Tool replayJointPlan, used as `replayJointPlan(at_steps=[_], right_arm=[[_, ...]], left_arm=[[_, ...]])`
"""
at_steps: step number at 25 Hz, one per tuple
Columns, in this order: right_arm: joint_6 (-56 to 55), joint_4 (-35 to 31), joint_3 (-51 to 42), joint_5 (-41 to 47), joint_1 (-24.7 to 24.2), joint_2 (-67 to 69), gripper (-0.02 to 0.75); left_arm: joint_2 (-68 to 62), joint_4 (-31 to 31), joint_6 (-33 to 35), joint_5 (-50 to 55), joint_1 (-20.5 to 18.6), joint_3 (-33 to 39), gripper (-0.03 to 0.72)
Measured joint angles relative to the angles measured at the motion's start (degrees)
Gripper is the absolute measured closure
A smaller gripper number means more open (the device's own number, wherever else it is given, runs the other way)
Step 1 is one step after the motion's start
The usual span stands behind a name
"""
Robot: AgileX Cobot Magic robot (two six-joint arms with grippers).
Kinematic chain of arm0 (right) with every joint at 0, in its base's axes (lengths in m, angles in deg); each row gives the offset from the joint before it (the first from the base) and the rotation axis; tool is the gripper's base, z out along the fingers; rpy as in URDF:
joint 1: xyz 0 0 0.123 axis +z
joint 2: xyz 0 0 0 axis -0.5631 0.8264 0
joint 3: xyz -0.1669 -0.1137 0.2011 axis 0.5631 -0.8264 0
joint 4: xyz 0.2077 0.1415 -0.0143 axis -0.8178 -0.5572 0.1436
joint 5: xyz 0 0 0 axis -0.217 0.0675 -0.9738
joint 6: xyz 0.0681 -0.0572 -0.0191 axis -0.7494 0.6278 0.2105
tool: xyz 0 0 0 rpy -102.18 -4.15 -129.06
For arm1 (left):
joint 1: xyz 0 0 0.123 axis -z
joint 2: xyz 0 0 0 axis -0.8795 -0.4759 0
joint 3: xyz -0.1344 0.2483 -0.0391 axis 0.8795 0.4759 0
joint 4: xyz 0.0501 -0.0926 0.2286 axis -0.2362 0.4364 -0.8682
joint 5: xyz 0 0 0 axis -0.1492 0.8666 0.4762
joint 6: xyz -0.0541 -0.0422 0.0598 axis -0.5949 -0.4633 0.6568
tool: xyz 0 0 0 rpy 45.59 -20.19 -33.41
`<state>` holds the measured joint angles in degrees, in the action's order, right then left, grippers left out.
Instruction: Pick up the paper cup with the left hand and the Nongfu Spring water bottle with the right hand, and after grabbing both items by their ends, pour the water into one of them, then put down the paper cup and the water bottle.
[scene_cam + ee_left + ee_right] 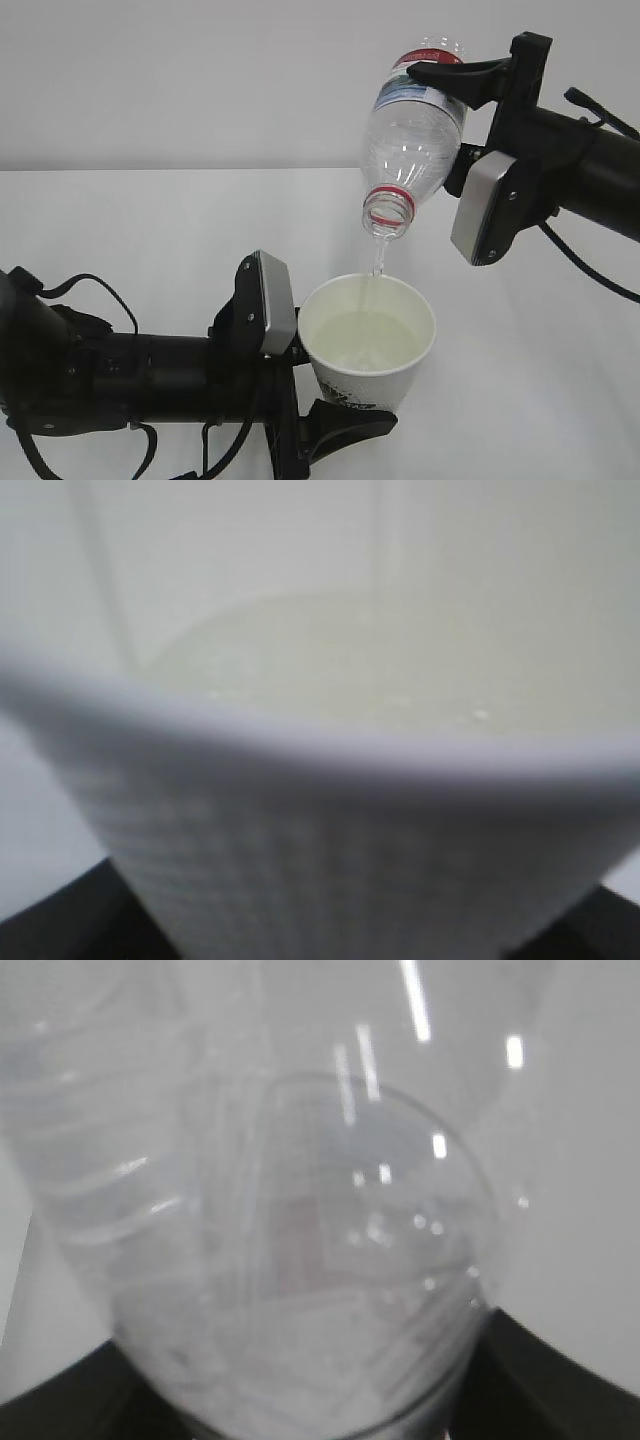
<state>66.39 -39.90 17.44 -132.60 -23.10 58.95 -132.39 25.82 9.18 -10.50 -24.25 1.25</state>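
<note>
The white paper cup (368, 345) stands upright above the table, and my left gripper (350, 405) is shut on its lower part, one black finger (345, 420) showing below it. The Nongfu Spring water bottle (415, 135) is tipped mouth down over the cup, with my right gripper (435, 115) shut on its labelled base end. A thin stream of water (378, 262) falls from the red-ringed mouth (388, 213) into the cup, which holds water (330, 670). The cup (330, 860) fills the left wrist view. The bottle (300, 1210) fills the right wrist view, between dark fingers (560, 1380).
The white table (120, 220) runs back to a plain white wall (200, 80). Black cables (100, 290) loop over the left arm, and another cable (590, 275) hangs under the right arm.
</note>
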Motion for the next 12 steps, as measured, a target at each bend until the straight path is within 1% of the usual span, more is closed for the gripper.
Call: replayJointPlan(at_steps=[12], right_arm=[[1.0, -0.4, 0.0, -0.4, 0.0, 0.0, 0.262]], left_arm=[[0.0, 0.0, 0.0, 0.2, 0.0, 0.0, 0.142]])
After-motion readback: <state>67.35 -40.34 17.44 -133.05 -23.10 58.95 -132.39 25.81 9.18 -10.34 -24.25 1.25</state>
